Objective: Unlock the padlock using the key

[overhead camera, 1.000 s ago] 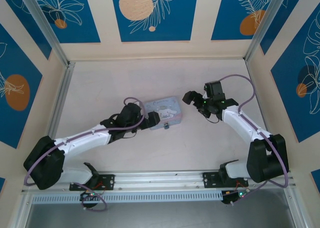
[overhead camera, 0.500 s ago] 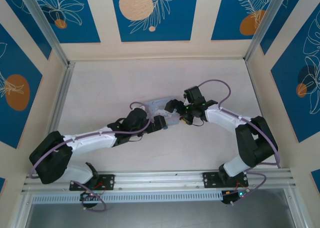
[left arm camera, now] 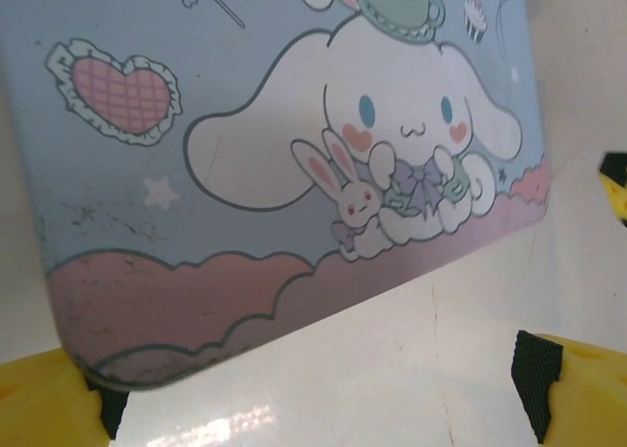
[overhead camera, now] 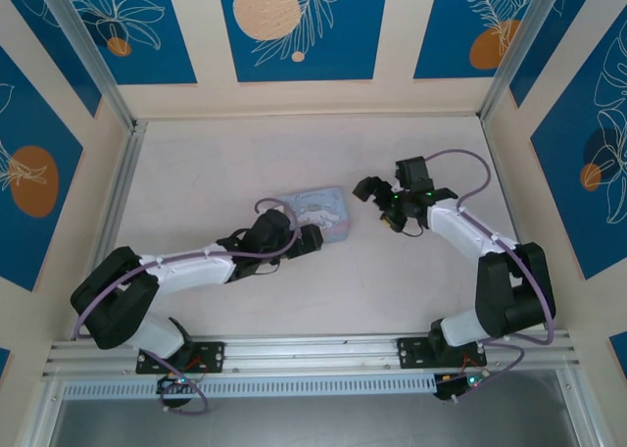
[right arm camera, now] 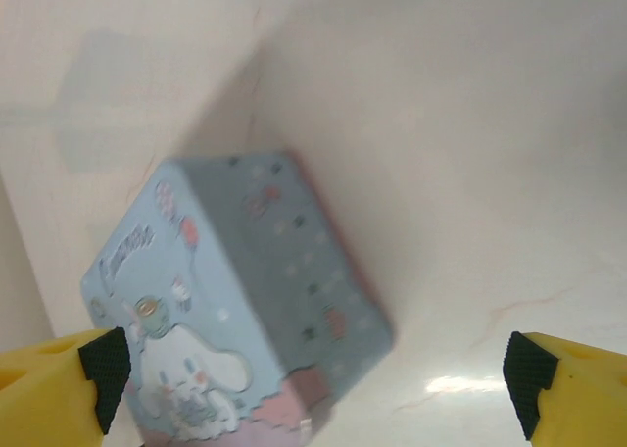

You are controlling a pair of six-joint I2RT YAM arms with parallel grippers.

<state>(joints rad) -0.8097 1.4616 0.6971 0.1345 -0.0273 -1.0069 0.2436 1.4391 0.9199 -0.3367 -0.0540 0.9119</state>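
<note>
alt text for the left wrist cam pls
A pale blue tin printed with a white cartoon dog and bunny sits just ahead of the open left gripper, its yellow fingertips at the bottom corners. Pale table beside it.

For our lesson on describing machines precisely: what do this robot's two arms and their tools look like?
Both the left arm and right arm have white links, bulky black joints and a purple cable looping alongside. The left tool and right tool look black from above; wrist views show yellow fingers with black pads.
</note>
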